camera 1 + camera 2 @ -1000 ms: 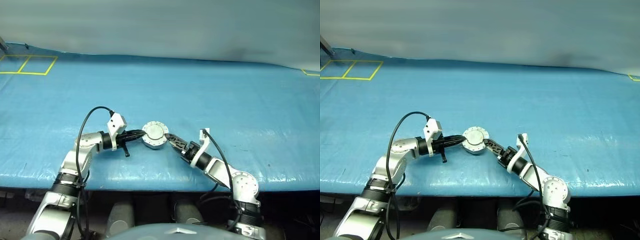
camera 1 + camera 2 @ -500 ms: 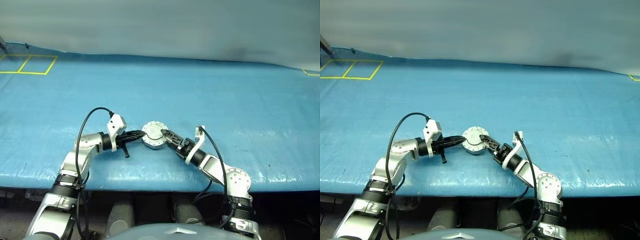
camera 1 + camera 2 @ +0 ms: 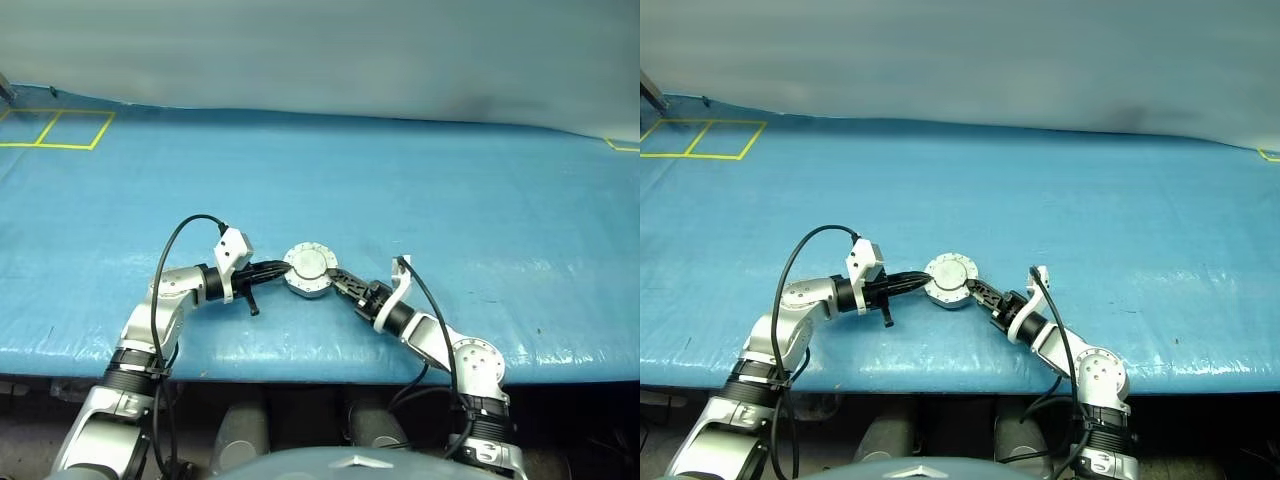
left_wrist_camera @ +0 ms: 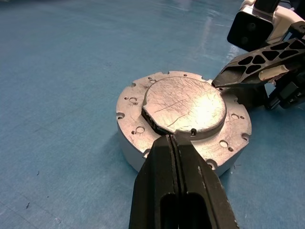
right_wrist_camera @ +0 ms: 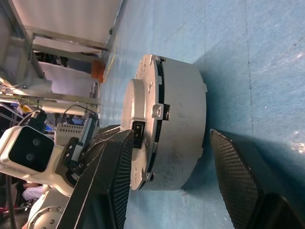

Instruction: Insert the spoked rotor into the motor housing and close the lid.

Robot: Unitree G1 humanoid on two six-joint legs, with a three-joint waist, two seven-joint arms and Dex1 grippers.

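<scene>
the motor housing (image 3: 309, 283) sits low and centre in the head views, on the blue table cover (image 3: 420, 190), near its front edge. the lid (image 4: 185, 107) lies flat on top of it, its notched silvery flange reaching out to the housing's rim and its raised round centre facing up. a thin dark seam shows between lid and housing wall in the right wrist view. the spoked rotor cannot be made out in any view.

the left gripper (image 4: 173, 141) comes in from the left of the housing, its two black fingers pressed tightly together with nothing between them; their joined tip touches the edge of the lid's raised centre. in the head views this gripper (image 3: 276, 267) lies almost level, pointing toward frame right.

the right gripper (image 5: 167, 143) reaches in from the lower right of the housing. its fingers stand partly apart, one on each side of the housing's stack: one finger (image 5: 114, 171) lies against the lid side, the other (image 5: 233, 176) stands just off the base, close to the cover. whether they actually press on the housing cannot be told.

yellow tape lines (image 3: 58, 128) mark squares at the upper left of the cover.
</scene>
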